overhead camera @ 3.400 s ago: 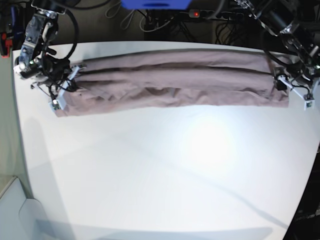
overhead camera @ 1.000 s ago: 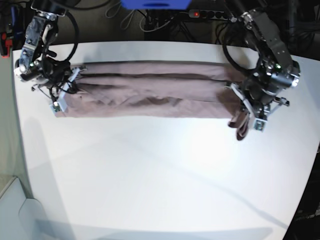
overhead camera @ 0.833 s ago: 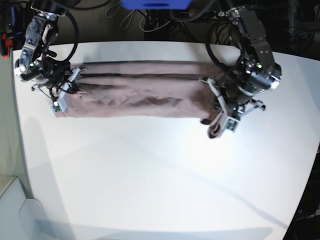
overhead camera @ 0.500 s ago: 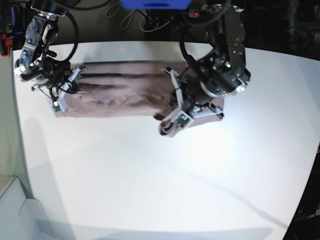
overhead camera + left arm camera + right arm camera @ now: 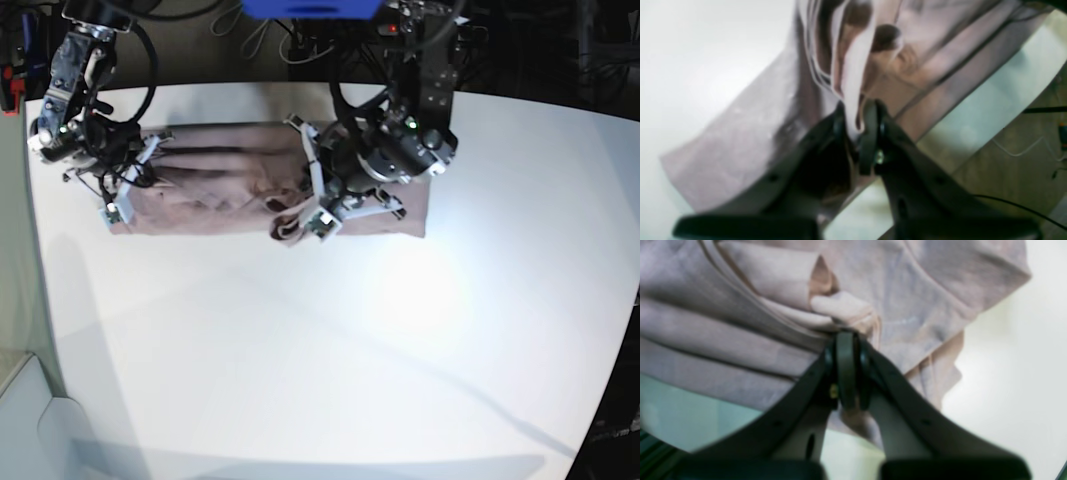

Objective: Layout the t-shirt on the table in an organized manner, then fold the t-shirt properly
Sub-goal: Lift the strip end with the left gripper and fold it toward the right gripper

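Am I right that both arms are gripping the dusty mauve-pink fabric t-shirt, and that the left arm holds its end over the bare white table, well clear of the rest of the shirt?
Not quite. Both grip the dusty mauve-pink fabric t-shirt, but the base view shows the left gripper holding its end over the shirt's middle, folded back across it, not over the bare white table. The right gripper holds the other end.

Left arm reaching in from the far side toward mid-table, wrist bent down, left claw (image 5: 312, 205) clamped tight, dark fingers (image 5: 870, 133) nearly meeting with only a thin fold of cloth between them. Right arm at the opposite end, near the table's corner, elbow raised, wrist angled downward and inward. Right claw (image 5: 122, 190) likewise pinched closed, fingers (image 5: 846, 370) pressed together on bunched fabric. Both claws held up above the surface, well apart from each other.
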Motion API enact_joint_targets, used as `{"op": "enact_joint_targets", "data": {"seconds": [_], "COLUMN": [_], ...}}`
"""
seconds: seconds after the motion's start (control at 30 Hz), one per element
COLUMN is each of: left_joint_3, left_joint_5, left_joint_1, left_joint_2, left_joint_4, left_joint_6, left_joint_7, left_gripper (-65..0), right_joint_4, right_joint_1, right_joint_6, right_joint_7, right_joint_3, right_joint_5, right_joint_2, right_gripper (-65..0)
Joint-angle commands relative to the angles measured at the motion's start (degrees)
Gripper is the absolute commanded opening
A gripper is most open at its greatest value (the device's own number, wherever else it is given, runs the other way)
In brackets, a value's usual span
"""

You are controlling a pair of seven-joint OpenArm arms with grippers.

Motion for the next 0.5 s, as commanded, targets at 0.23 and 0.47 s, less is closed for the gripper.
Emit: {"op": "enact_joint_targets", "data": {"seconds": [0.23,0.47], "left_joint_3": [0.4,0.1], "left_joint_5": [-1.0,-4.5], "left_joint_1": [0.0,0.4], "left_joint_2": [0.6,0.6], "left_joint_4": [-1.5,-1.5], "left_joint_6": [4.7,11.7], "left_joint_7": [-5.2,-8.5], "left_gripper": [-65.0,-65.0], "right_joint_4": [0.0,0.0], "right_joint_1": [-0.2,-0.2], "right_joint_6": [0.0,0.0], "right_joint_7": [-2.0,-2.0], "right_joint_3": [0.0,0.0], "right_joint_5": [-1.4,-1.4], "right_joint_2": [0.5,0.5], "right_gripper": [-65.0,-65.0]}}
